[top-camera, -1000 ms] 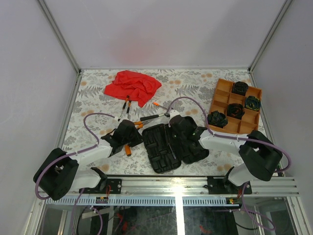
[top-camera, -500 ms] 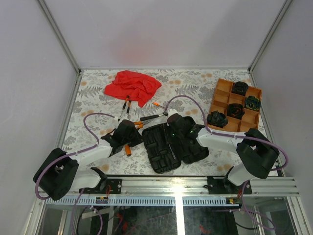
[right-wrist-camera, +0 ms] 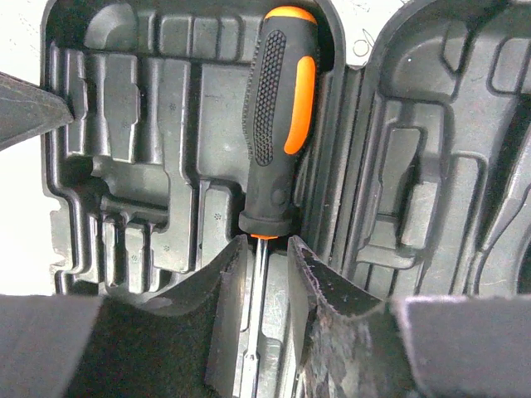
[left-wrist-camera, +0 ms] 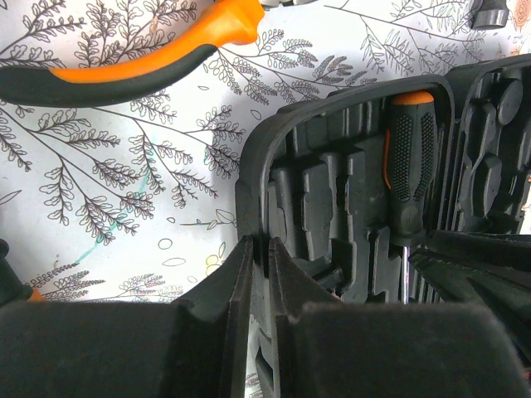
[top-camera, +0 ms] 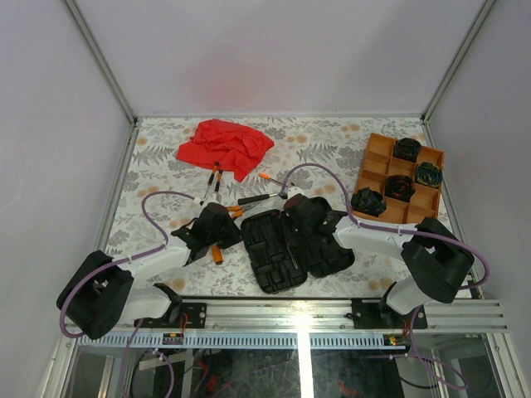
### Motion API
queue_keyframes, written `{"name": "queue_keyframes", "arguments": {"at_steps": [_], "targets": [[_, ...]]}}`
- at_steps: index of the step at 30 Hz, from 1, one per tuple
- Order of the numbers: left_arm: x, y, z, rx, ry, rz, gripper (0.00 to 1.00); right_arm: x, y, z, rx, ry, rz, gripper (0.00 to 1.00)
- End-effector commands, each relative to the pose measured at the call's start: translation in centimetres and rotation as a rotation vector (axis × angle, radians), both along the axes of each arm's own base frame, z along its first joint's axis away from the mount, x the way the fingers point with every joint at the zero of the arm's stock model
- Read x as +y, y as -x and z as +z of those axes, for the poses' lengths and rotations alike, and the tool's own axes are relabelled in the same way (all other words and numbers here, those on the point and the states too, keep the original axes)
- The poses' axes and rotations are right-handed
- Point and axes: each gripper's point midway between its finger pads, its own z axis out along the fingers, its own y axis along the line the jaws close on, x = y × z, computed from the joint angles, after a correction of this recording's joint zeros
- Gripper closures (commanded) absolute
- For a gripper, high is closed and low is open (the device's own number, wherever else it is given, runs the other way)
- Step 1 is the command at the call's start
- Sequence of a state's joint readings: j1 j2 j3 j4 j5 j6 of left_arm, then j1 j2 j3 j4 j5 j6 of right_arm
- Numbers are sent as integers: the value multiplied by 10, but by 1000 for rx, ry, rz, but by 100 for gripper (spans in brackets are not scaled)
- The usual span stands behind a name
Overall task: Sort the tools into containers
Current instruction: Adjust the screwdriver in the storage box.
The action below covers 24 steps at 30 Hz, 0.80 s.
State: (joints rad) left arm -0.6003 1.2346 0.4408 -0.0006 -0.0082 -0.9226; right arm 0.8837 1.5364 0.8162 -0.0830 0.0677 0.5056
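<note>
The black tool case [top-camera: 278, 267] lies open at the table's near middle. One orange-and-black screwdriver [right-wrist-camera: 278, 124] lies in a moulded slot, also seen in the left wrist view [left-wrist-camera: 406, 166]. My right gripper [right-wrist-camera: 265, 242] is over the case [right-wrist-camera: 133, 149], its jaws slightly apart on either side of the screwdriver's steel shaft, gaps on both sides. My left gripper [left-wrist-camera: 259, 245] is shut on the case's left wall [left-wrist-camera: 249, 178]. In the top view the left gripper [top-camera: 239, 230] and right gripper [top-camera: 292, 232] are at the case. The orange tray [top-camera: 377, 151] holds several dark bundles [top-camera: 368, 201].
A red cloth [top-camera: 224, 145] lies at the back left. Pliers [top-camera: 216, 177], a loose screwdriver [top-camera: 270, 177] and a hammer [top-camera: 253, 199] lie between the cloth and the case. An orange-and-black pliers handle [left-wrist-camera: 124, 70] lies left of the case. Frame walls ring the table.
My right gripper has shifted a little to the left over the case. The left arm and the case have not moved.
</note>
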Motion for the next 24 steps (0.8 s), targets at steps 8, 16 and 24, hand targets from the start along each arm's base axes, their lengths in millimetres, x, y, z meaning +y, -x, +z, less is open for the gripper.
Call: {"name": "queue_keyframes", "arguments": {"at_steps": [8,16,24], "targets": [[0,-2,-5,0,-26,-18,100,3,-17,6,-70,4,-47,76],[0,-2,-4,-2,-38,-38,100,10,-37,16,-141,13,-69,80],[0,-2,-4,-7,-51,-53,100,16,-43,17,-149,13,-65,81]]}}
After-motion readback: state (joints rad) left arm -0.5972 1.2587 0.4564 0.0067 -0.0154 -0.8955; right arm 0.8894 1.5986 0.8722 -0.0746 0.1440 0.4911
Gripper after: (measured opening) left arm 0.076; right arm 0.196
